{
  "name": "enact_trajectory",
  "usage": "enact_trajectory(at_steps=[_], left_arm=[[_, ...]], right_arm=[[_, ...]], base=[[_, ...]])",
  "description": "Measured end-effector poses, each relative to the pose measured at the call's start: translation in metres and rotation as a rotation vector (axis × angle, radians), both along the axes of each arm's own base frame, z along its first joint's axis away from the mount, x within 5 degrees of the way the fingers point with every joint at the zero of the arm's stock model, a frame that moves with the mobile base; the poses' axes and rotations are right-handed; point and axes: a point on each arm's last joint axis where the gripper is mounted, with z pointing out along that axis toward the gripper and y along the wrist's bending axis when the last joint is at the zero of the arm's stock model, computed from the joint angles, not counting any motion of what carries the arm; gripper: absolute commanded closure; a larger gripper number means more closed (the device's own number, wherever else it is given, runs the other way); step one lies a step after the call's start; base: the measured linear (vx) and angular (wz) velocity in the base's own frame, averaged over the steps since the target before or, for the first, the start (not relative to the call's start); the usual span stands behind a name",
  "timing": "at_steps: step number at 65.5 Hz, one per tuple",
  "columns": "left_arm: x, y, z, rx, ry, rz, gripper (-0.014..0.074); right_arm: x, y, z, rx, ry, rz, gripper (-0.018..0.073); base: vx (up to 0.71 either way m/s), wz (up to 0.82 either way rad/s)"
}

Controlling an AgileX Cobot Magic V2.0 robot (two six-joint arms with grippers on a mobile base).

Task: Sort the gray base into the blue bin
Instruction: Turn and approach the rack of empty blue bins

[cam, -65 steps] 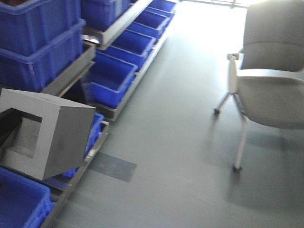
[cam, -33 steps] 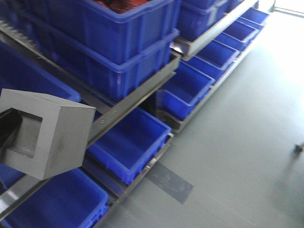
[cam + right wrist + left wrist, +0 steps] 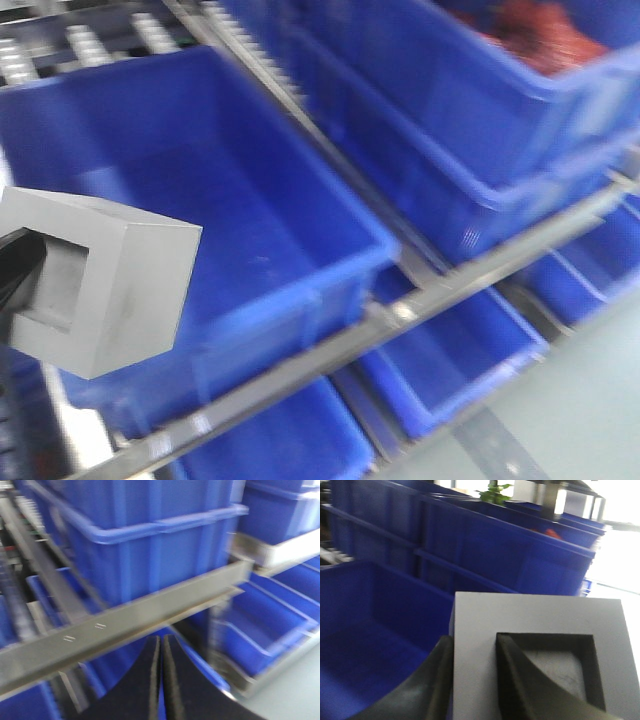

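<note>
The gray base [image 3: 110, 290] is a matte gray block with a square recess, held up at the left of the front view. My left gripper [image 3: 475, 645] is shut on one wall of the gray base [image 3: 540, 630], one black finger [image 3: 432, 680] outside it and one inside the recess. A large deep blue bin [image 3: 230, 210] sits open on the rack right behind the block; its wall shows in the left wrist view [image 3: 375, 610]. My right gripper [image 3: 161, 645] is shut and empty, in front of the rack's lower level.
More blue crates [image 3: 480, 130] stand stacked on the rack to the right, one holding red parts [image 3: 545, 35]. A gray metal shelf rail [image 3: 125, 620] runs across the right wrist view. Lower crates [image 3: 460, 350] sit beneath. Floor shows at the bottom right [image 3: 590, 400].
The whole view has swung left and closer to the rack: the chair and most of the open floor are gone, and a large blue bin now fills the view behind the held block.
</note>
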Motion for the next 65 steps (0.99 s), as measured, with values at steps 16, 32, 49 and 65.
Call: enact_trajectory(at_steps=[16, 32, 49, 65], left_arm=[[0.0, 0.0, 0.0, 0.0, 0.0, 0.0, 0.0603], [0.0, 0.0, 0.0, 0.0, 0.0, 0.0, 0.0603], [0.0, 0.0, 0.0, 0.0, 0.0, 0.0, 0.0603], [0.0, 0.0, 0.0, 0.0, 0.0, 0.0, 0.0603]], right_arm=[[0.0, 0.0, 0.0, 0.0, 0.0, 0.0, 0.0564], [0.0, 0.0, 0.0, 0.0, 0.0, 0.0, 0.0564], [0.0, 0.0, 0.0, 0.0, 0.0, 0.0, 0.0564], [0.0, 0.0, 0.0001, 0.0, -0.001, 0.0, 0.0564]], base=[[0.17, 0.67], [0.11, 0.44], [0.06, 0.24], [0.05, 0.2]])
